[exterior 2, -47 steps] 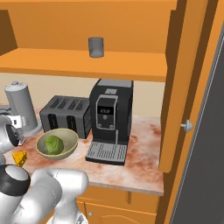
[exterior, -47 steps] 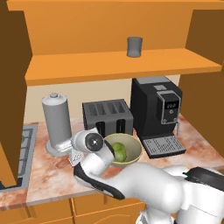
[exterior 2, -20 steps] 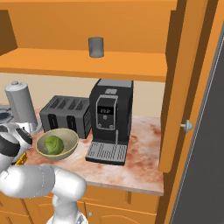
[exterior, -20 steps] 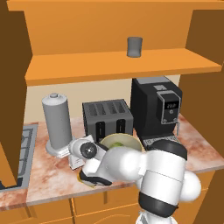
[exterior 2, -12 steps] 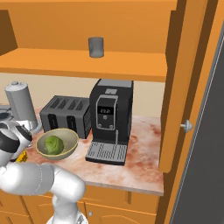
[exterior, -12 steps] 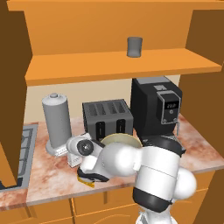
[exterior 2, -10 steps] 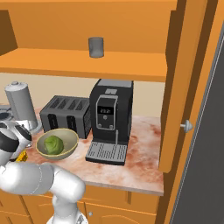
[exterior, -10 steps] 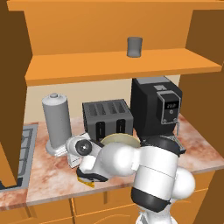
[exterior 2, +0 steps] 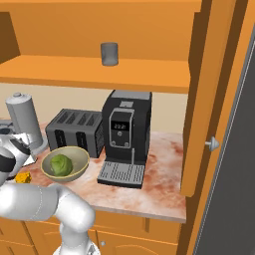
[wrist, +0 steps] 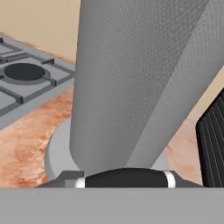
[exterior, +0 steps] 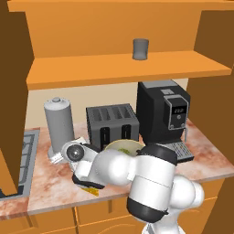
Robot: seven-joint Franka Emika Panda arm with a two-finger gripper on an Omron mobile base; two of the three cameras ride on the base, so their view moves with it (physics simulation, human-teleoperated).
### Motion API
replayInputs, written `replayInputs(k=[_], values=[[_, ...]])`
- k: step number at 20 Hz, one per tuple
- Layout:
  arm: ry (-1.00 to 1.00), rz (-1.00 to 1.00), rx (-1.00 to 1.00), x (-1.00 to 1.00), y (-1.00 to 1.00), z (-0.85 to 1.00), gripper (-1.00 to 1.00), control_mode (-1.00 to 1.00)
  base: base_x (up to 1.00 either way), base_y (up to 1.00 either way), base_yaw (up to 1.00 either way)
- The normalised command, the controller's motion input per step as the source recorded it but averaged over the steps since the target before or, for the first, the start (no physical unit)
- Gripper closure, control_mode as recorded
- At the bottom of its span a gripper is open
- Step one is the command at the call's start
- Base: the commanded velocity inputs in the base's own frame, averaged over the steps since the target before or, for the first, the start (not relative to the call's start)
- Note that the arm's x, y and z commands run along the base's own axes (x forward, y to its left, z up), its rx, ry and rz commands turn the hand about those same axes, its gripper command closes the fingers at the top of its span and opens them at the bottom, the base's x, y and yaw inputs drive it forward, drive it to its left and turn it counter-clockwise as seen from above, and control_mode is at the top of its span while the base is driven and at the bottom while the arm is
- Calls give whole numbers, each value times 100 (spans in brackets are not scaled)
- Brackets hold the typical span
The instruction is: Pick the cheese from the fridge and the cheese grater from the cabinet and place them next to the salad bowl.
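Observation:
The cheese (exterior: 94, 191) (exterior 2: 23, 177), a small yellow wedge, sits low at the counter just left of the salad bowl (exterior 2: 64, 163). The olive bowl holds a green lettuce head, and my arm half covers it in the left base view (exterior: 122, 145). My gripper (exterior: 89, 186) is folded down over the wedge, with only a yellow corner peeking out beneath the dark hand. The cheese grater is out of view. The orange cabinet shelf (exterior: 128, 73) carries a dark grey cup (exterior: 140, 49). The fridge (exterior 2: 234, 189) shows as a dark edge at far right.
A grey paper towel roll (wrist: 131, 78) on a round base stands very close in front of the hand. The stove (wrist: 26, 74) lies to its left. The toaster (exterior: 112, 123) and black coffee machine (exterior: 164, 114) stand behind the bowl. The counter's front edge (exterior: 55, 208) is near.
The arm has folded further down and left in front of the bowl. The hand has sunk toward the counter beside the paper towel roll, and the cheese stays low at the same spot.

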Motion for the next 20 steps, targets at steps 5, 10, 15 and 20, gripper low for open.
replayInputs(k=[5, 10, 15, 20], values=[[-4, 0, 0, 0, -9, -33, 100, -100, 0, 0, 0], [-2, 1, 3, -25, -41, -23, 100, -100, 0, 0, 0], [0, 0, 2, -8, -16, -6, 100, -100, 0, 0, 0], [-3, 0, 0, 0, 0, -9, 100, -100, 0, 0, 0]])
